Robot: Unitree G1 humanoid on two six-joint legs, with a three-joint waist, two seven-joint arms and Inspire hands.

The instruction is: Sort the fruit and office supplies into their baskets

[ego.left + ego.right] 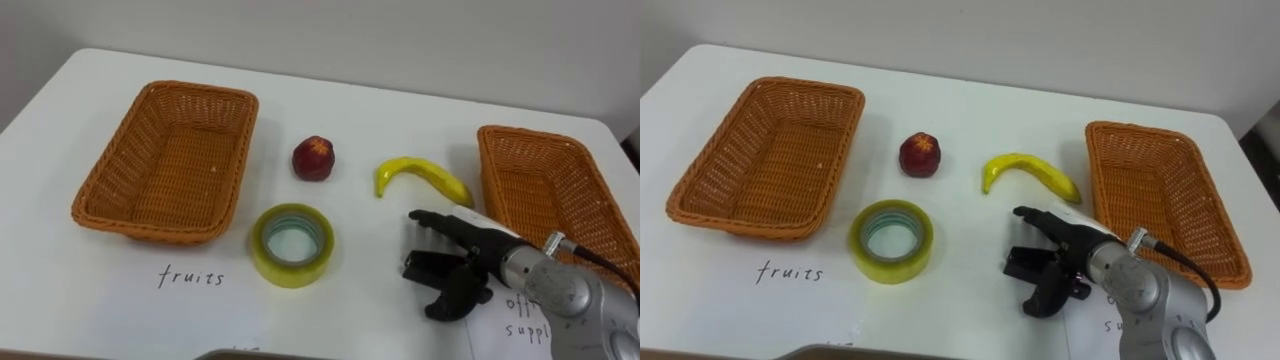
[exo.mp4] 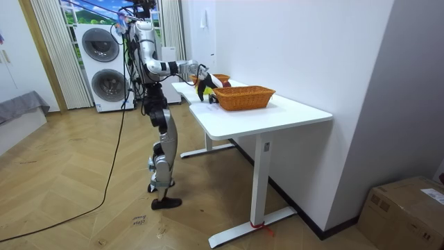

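Banana [image 1: 421, 176] just beyond your open, empty right robot hand [image 1: 470, 258] looks soft-ish, so pinch its middle gently

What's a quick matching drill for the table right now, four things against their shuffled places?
Things:
1. red round apple
2. yellow curved banana
3. yellow-green tape roll
4. right hand

Places:
A. between the apple and the right woven orange basket
B. open, just in front of the banana
C. just in front of the apple
D. beside the left woven orange basket, beyond the tape

Pairs: 1-D, 2-A, 3-C, 4-B
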